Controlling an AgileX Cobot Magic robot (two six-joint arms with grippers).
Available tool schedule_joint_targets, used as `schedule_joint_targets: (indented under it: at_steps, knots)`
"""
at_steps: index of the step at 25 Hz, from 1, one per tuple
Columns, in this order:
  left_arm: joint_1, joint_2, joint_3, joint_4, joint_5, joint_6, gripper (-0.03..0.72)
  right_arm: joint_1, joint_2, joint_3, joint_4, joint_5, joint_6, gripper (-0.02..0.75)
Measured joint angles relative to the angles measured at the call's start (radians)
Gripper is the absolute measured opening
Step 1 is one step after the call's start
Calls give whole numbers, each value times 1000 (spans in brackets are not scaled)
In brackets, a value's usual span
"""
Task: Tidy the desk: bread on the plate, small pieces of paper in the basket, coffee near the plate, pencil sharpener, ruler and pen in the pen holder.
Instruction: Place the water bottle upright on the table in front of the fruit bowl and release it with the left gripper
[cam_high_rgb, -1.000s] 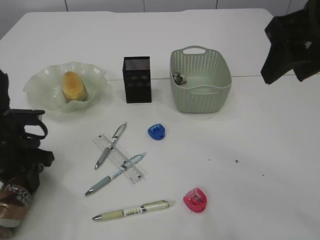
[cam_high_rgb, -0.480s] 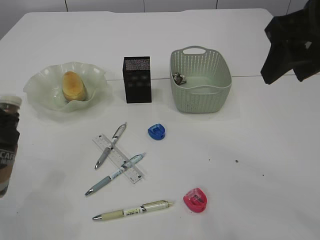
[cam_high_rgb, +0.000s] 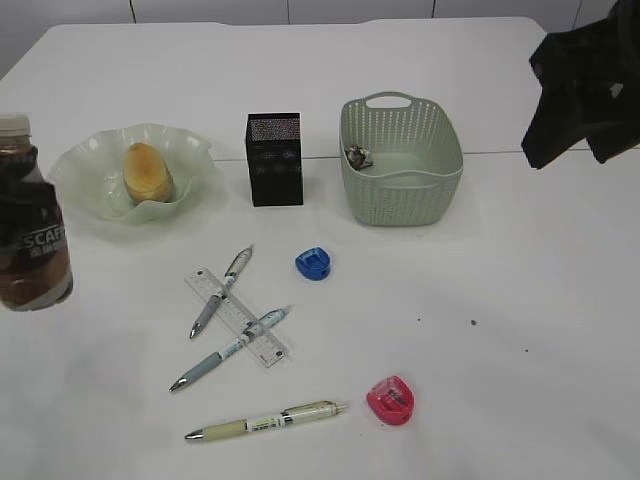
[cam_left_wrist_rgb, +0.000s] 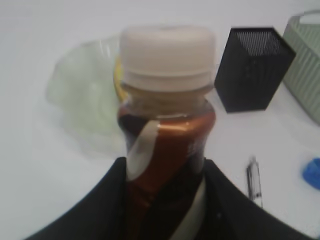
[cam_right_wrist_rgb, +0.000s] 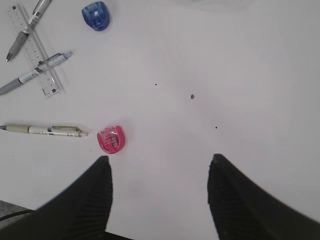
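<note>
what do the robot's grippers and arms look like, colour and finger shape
Both grippers are black. The right gripper has two broad fingers with finely ribbed faces that taper to rounded tips. The left gripper shows smooth matte black fingers. From the front, the right arm is a dark, angular black bulk; no cables or markings are visible.

Looks like a lab or office test setup: a plain white desk with a seam across it, pale wall panels behind, and staged desk stuff laid out, like pens, a ruler, sharpeners and a mesh pen holder.
</note>
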Motion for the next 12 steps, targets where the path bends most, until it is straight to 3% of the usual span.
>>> schedule_joint_targets:
  at_steps: [4, 12]
  knots:
    - [0, 141, 54, -2, -365, 14, 283, 0, 0, 0, 0, 0, 0, 444]
    - [0, 420, 55, -11, -777, 62, 283, 0, 0, 0, -18, 0, -35, 444]
